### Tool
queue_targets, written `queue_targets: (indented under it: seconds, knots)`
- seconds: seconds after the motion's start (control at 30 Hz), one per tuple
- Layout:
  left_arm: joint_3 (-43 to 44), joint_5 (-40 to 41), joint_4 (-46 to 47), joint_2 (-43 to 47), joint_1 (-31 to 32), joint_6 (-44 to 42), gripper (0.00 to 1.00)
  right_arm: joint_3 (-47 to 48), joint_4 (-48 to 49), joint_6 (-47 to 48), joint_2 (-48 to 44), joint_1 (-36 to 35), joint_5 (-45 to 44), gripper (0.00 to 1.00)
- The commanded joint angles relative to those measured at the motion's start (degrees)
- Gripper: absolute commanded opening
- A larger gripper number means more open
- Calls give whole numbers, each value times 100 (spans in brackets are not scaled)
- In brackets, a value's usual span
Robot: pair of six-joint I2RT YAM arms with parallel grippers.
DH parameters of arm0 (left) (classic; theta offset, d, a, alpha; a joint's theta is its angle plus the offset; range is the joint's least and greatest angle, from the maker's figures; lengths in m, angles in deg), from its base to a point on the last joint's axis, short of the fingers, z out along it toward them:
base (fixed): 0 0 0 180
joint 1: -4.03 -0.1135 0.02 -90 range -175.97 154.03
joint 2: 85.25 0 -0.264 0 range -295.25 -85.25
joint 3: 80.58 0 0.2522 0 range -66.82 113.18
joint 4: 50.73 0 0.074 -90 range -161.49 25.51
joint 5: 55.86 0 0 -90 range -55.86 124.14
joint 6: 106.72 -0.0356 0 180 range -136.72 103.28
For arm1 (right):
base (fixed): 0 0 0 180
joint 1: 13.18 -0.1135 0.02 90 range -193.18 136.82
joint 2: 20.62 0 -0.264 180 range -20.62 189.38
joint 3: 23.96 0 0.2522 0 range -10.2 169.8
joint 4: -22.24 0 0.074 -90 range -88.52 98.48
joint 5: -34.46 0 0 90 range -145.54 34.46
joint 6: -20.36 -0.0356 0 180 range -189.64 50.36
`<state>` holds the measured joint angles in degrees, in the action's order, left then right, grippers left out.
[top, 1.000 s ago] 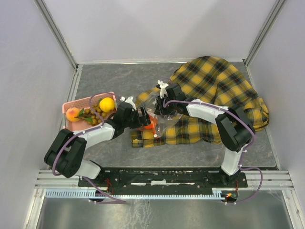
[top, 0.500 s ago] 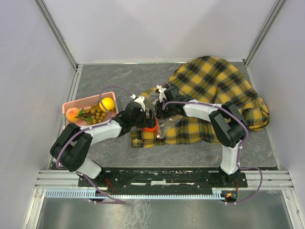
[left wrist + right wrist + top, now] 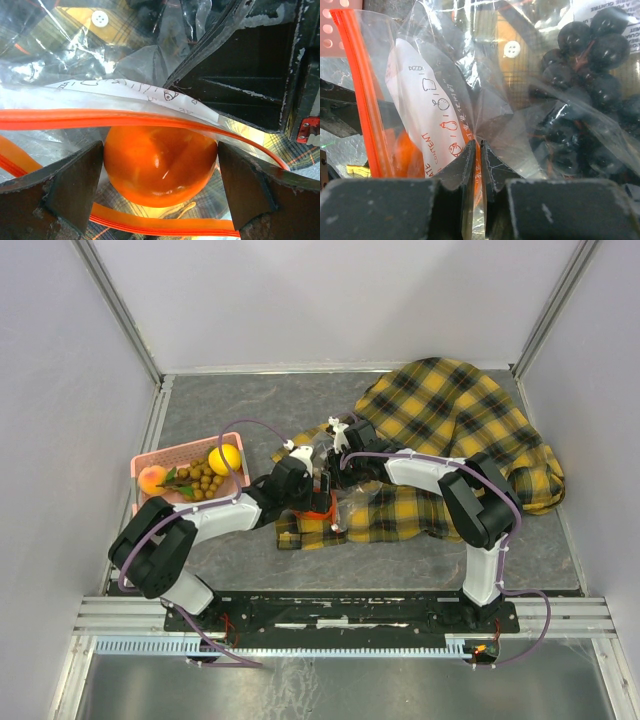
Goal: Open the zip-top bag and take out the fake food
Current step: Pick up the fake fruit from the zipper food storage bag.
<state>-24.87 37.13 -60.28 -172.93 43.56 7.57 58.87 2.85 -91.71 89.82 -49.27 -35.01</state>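
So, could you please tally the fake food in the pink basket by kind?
Yellow round fruit: 1
Peach-coloured fruit: 1
Tan grape bunch with green leaves: 1
Total: 3

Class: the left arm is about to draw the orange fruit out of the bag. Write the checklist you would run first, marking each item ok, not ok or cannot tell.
1. Grip: the left gripper holds the orange fruit, both fingers touching its sides: ok.
2. Mouth of the zip-top bag open, zip strips parted around the fruit: ok.
3. Anchor: the right gripper is shut on the bag film: ok.
4. Upper strip clear of the fruit's top: cannot tell.
5. Room in the pink basket: cannot tell, the left arm covers part.
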Motion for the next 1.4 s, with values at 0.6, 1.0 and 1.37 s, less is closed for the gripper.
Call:
queue_targets:
  seconds: [0.6,1.0,1.37]
  knots:
    - [452,411,-573,-263,116,-216,88,-408,421,-182,-500,225,349,19]
    - [453,372,-865,484,116,-90,52,-880,543,-276,-1408,438,454,20]
    - [184,122,-1139,1166,117,183,41,-1110,715,-503,-1817,514,649,20]
